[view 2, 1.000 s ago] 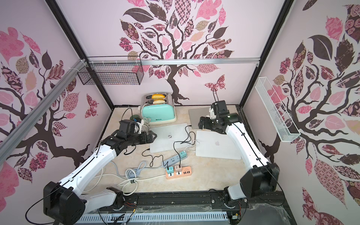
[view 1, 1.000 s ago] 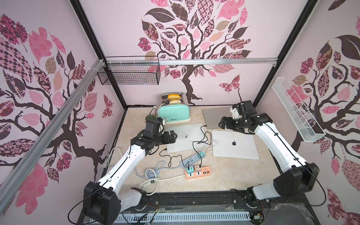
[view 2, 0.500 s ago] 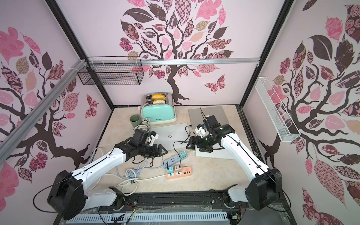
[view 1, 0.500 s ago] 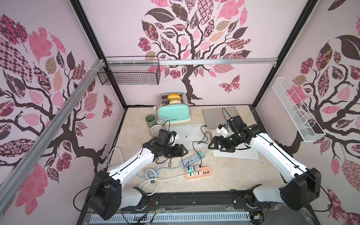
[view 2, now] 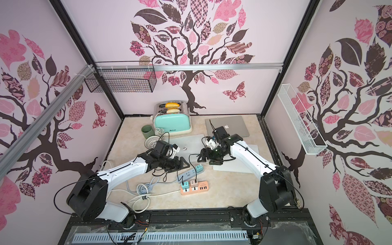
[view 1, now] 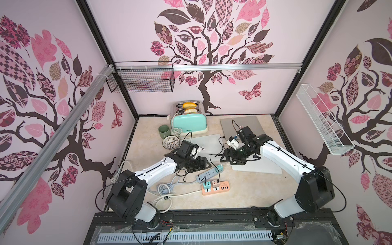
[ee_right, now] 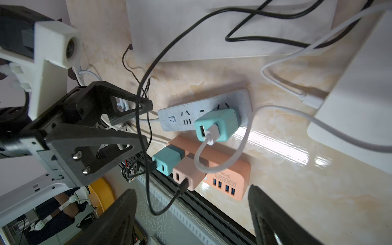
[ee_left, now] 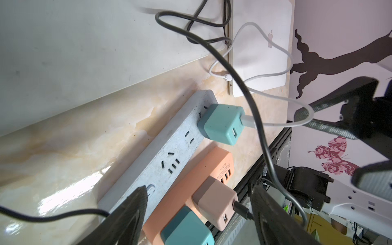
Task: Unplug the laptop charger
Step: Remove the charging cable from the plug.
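A: Somebody's kitchen?

B: No, a robot lab booth dressed as one: tree-patterned wall panels in a black frame, an aluminium rail across the back, two robot arms mounted at the front edge of the tabletop — a toaster by its back edge.

I see the teal charger cube plugged into the far end of the grey power strip, its white cable running to the silver laptop.

Left tool and right tool point toward each other, jaws spread.
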Controlling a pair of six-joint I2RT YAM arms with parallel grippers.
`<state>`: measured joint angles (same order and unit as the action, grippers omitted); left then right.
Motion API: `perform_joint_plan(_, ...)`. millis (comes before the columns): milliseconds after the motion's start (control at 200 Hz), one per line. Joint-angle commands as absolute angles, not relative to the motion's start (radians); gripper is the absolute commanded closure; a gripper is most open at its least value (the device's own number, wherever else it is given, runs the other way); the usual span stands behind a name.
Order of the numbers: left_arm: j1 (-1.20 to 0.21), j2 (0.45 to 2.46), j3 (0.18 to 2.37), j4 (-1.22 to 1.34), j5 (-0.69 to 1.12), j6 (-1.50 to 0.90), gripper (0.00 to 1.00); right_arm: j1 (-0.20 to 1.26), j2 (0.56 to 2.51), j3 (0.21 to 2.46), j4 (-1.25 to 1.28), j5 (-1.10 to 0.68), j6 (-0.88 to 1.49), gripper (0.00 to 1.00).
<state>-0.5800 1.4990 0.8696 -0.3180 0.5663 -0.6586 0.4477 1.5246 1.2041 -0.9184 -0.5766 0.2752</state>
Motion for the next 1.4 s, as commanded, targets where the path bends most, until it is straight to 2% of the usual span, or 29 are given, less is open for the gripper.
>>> perform_joint_plan(0,-0.585,1.526,0.898,-0.268,0.605,-0.663,0.22,0.453,1.54,1.197,-0.89,-0.564,0.285,0.2)
perform_joint_plan(105,-0.594,1.554,0.914,-0.26,0.614,-0.664,0.26,0.456,1.553,1.186,-0.871,-0.574,0.294,0.23)
perform_joint_plan(425,-0.641,1.634,0.98,-0.264,0.605,-0.658,0.29,0.467,1.604,1.196,-0.83,-0.588,0.309,0.33)
perform_joint_plan(695,-0.648,1.675,0.993,-0.255,0.607,-0.657,0.33,0.47,1.634,1.207,-0.81,-0.592,0.313,0.5)
perform_joint_plan(960,-0.657,1.719,1.013,-0.246,0.594,-0.664,0.34,0.471,1.669,1.224,-0.811,-0.583,0.313,0.61)
perform_joint_plan(1395,-0.661,1.749,1.029,-0.254,0.579,-0.655,0.35,0.476,1.651,1.225,-0.809,-0.601,0.354,0.67)
